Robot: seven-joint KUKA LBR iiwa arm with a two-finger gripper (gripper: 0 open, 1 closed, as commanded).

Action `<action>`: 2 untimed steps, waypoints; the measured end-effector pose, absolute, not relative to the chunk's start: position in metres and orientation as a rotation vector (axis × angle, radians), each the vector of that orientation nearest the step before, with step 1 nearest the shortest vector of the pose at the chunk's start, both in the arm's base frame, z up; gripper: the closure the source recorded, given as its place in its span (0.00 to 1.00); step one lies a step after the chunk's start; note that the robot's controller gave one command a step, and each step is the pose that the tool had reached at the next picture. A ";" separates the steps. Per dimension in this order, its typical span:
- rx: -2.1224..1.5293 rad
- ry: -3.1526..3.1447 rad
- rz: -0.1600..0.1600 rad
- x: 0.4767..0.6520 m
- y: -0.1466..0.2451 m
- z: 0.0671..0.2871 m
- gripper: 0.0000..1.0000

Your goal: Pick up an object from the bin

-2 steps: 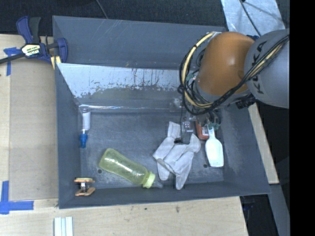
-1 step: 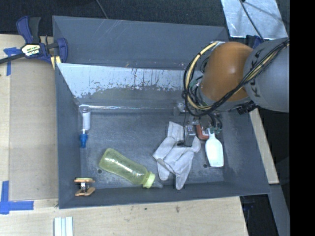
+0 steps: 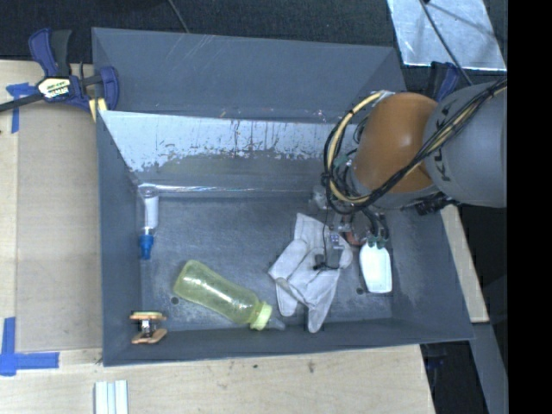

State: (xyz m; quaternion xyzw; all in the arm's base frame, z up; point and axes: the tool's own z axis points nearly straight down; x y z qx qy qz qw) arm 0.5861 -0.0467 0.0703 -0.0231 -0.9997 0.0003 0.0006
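P1: Small brown clip-like thing [image 3: 147, 326] in the near left corner of the bin [image 3: 241, 222], closest to us. Agreed?

P2: Agreed. Next we log the clear tube [image 3: 148, 222] with a blue tip. It lies along the left wall, blue end toward the near edge, well apart from the clip-like thing.

P1: Then the yellow-green bottle [image 3: 220, 296], on its side by the near edge. Its cap end points right, just beside the white cloth [image 3: 297, 270]. We cannot tell if they touch.

P2: We put the cloth as crumpled, right of the bin's middle, reaching toward the near edge.

P1: And the gripper [image 3: 332, 255]?

P2: Down over the cloth's right part. We mark the cloth as the task's thing. Released or clenched, we cannot tell, and we cannot tell any hold on the cloth either.

P1: Above it we see the orange cover [image 3: 392, 141] on the wrist, with cables [image 3: 341, 158] looping round it.

P2: Last, a small white bottle [image 3: 376, 270] just right of the gripper, near the right wall, neck toward the far wall.
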 end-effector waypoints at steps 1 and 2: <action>-0.151 -3.140 0.000 0.563 -0.035 0.078 1.00; -0.151 -3.140 0.000 0.563 -0.035 0.078 1.00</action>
